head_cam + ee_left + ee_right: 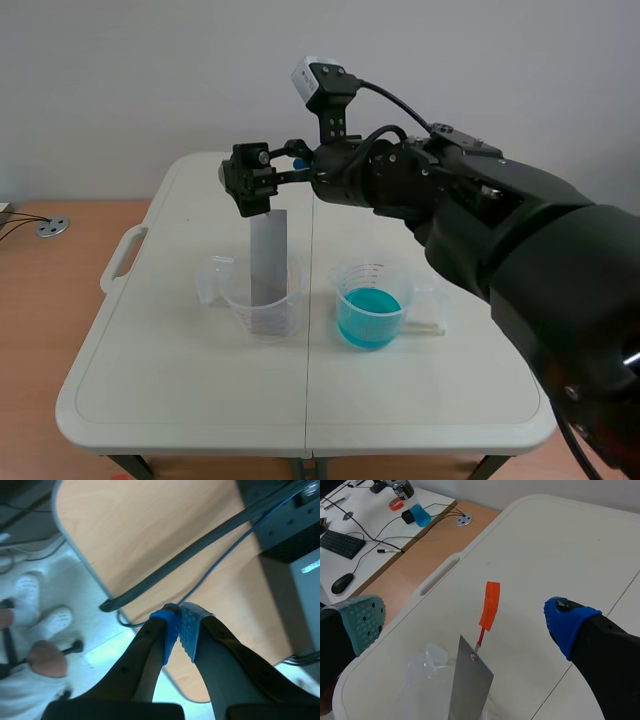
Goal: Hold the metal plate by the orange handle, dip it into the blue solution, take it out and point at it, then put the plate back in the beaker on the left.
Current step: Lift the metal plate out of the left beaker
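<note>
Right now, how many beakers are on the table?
2. The left beaker has the metal plate standing in it. The right beaker holds the blue solution. None appear hidden.

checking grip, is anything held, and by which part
Nothing is held. The right gripper is open either side of the orange handle, not touching; the left gripper is shut on nothing.
</note>
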### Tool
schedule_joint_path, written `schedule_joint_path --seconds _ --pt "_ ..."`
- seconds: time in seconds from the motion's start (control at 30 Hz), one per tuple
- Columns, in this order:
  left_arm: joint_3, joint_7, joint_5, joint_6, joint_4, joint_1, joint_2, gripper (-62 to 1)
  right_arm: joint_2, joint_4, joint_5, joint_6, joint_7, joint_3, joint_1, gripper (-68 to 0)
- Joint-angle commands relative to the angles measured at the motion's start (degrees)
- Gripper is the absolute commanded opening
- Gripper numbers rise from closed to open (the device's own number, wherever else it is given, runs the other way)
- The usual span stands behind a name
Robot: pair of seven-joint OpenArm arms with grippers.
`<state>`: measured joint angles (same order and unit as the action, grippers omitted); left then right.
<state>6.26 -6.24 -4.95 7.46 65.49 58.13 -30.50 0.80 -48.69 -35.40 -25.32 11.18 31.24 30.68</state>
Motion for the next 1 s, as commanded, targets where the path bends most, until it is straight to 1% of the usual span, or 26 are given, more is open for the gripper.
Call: schedule_joint_path --seconds 0.0,0.1,0.13,0.27,0.33,0.4,0.57,0.7,0.87,0.97 --pt "0.15 -0.37 0.13 0.13 0.39 0.74 0.31 -59.0 -1.49 1.2 -0.66 -0.28 -0.31 0.02 2.4 -1.2" --pt "0.15 -0.35 0.11 0.15 0.39 0.74 0.31 -59.0 -2.86 4.83 -0.68 -1.79 -0.13 0.02 4.11 -1.2" --pt "0.15 -0.28 0.11 0.15 0.39 0.74 0.33 -59.0 -3.32 5.99 -0.66 -1.79 -0.07 0.02 4.63 -1.2" --pt "0.15 -0.15 0.09 0.17 0.39 0.74 0.33 -59.0 -4.79 9.88 -0.66 -3.3 -0.15 0.02 6.51 -1.2" --pt "0.15 -0.15 0.09 0.17 0.39 0.74 0.31 -59.0 -5.16 10.8 -0.66 -3.56 -0.35 0.02 6.99 -1.2" --pt "0.15 -0.17 0.09 0.17 0.39 0.74 0.33 -59.0 -5.29 11.02 -0.66 -4.63 -0.35 0.02 7.28 -1.2" --pt "0.15 -0.17 0.09 0.17 0.39 0.72 0.33 -59.0 -5.27 11.02 -0.66 -4.72 -0.79 0.02 7.43 -1.4" --pt "0.15 -0.17 0.09 0.17 0.39 0.72 0.33 -59.0 -5.27 11.02 -0.68 -4.72 -1.05 0.02 7.43 -8.1" --pt "0.15 0.09 0.09 0.17 0.39 0.72 0.33 -59.0 -5.27 11.02 -0.68 -4.72 -1.27 0.02 7.43 -9.9" --pt "0.15 0.22 0.09 0.17 0.39 0.72 0.33 -59.0 -5.27 11.02 -0.66 -4.72 -1.42 0.02 7.41 -15.9"
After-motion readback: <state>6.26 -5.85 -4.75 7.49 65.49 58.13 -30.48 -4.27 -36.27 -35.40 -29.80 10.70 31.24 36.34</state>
